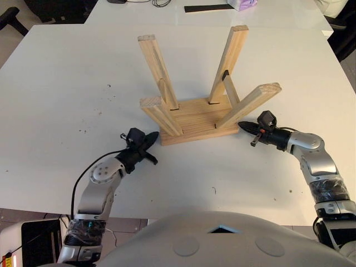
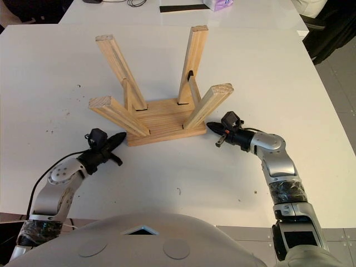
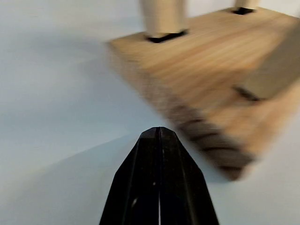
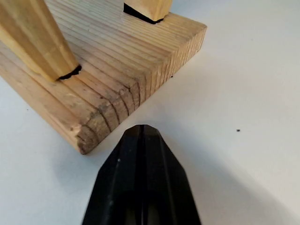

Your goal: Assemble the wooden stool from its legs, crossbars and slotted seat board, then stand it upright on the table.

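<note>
The wooden stool [image 1: 194,114] lies upside down on the white table [image 1: 67,89], seat board [image 1: 197,130] flat on the surface and several legs pointing up and outward. Crossbars join the legs near the board. My left gripper [image 1: 151,138] is shut and empty, its tip just off the board's near left corner [image 3: 229,166]. My right gripper [image 1: 243,127] is shut and empty too, its tip close to the board's near right corner [image 4: 86,140]. Legs sit in dark slots [image 4: 70,72] in the board.
A dark flat strip [image 1: 207,8] and a purple object [image 1: 243,3] lie on another table behind. Small dark specks [image 1: 214,191] dot the near part of the table. Wide bare surface lies left and right of the stool.
</note>
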